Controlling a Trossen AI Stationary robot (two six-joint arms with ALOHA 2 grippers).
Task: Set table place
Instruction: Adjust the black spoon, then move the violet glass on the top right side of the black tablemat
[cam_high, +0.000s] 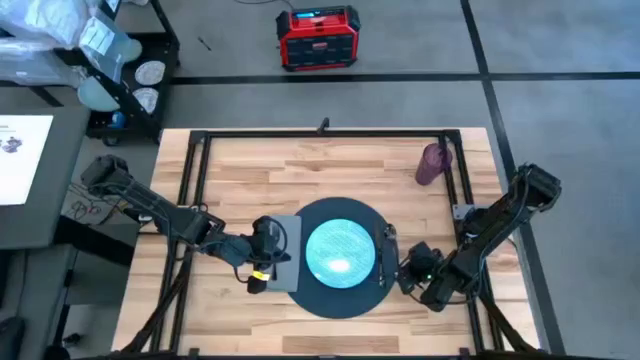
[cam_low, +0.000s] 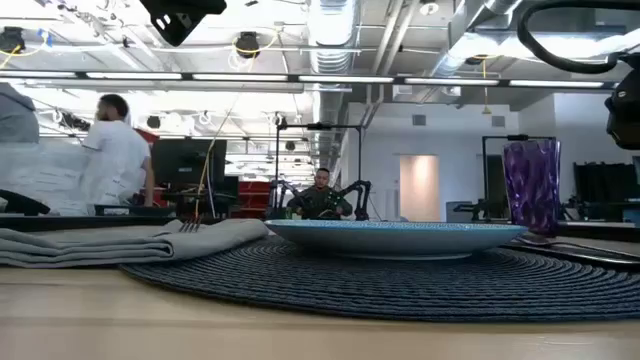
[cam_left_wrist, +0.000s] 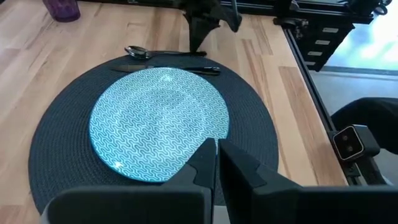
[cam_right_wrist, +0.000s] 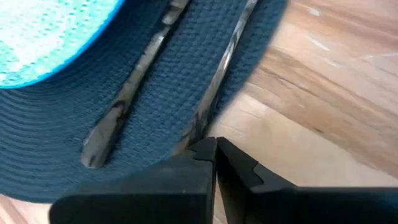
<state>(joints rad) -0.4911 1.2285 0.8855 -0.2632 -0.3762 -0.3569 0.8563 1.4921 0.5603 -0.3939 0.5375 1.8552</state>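
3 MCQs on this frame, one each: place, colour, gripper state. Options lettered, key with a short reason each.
1. Where does the purple cup stand?
A. on the teal plate
B. on the bare table, toward its far right corner
C. on the napkin

2. What colour is the plate on the dark round mat?
A. teal
B. red
C. white

3. How are the left gripper's fingers?
A. wide open
B. shut on the cup
C. shut, holding nothing

Key:
1 B: the high view shows the cup on the wood of the table, apart from the mat.
2 A: the left wrist view shows a teal patterned plate centred on the mat.
3 C: in the left wrist view the fingers meet over the plate's edge with nothing between them.
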